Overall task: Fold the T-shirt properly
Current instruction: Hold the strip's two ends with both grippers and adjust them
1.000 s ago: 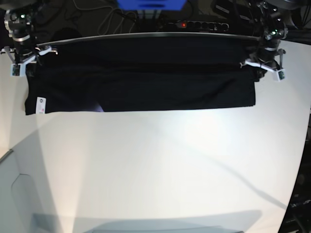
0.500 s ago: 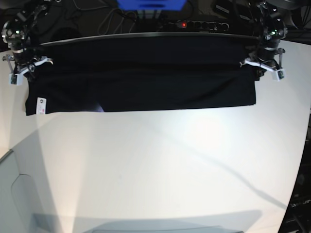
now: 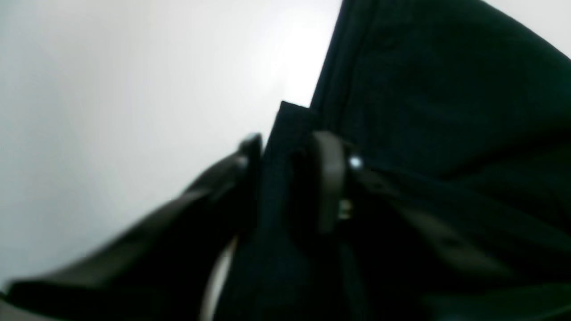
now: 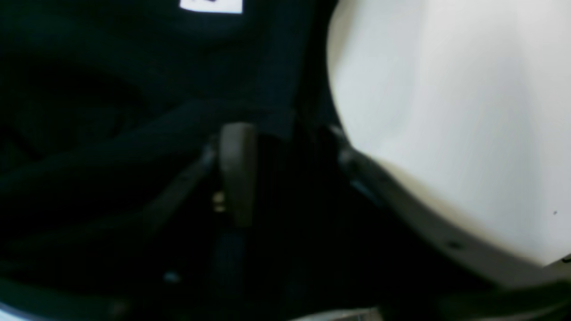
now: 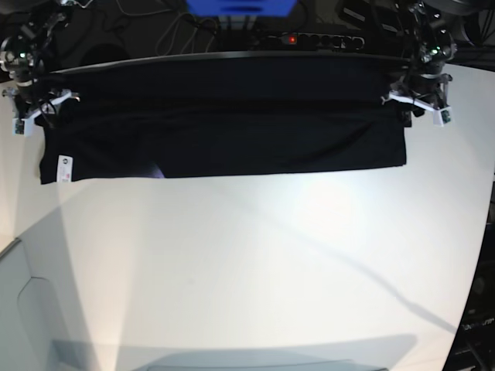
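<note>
both grippers sit at the far corners of the black t-shirt, folded into a long band across the white table. left gripper and right gripper stand parted, cloth apparently loose between the fingers.

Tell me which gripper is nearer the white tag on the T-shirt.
Right. The right gripper sits at the T-shirt's end just above the white tag, while the left gripper is at the opposite end, a full shirt length away.

table front open, T-shirt across back
</note>
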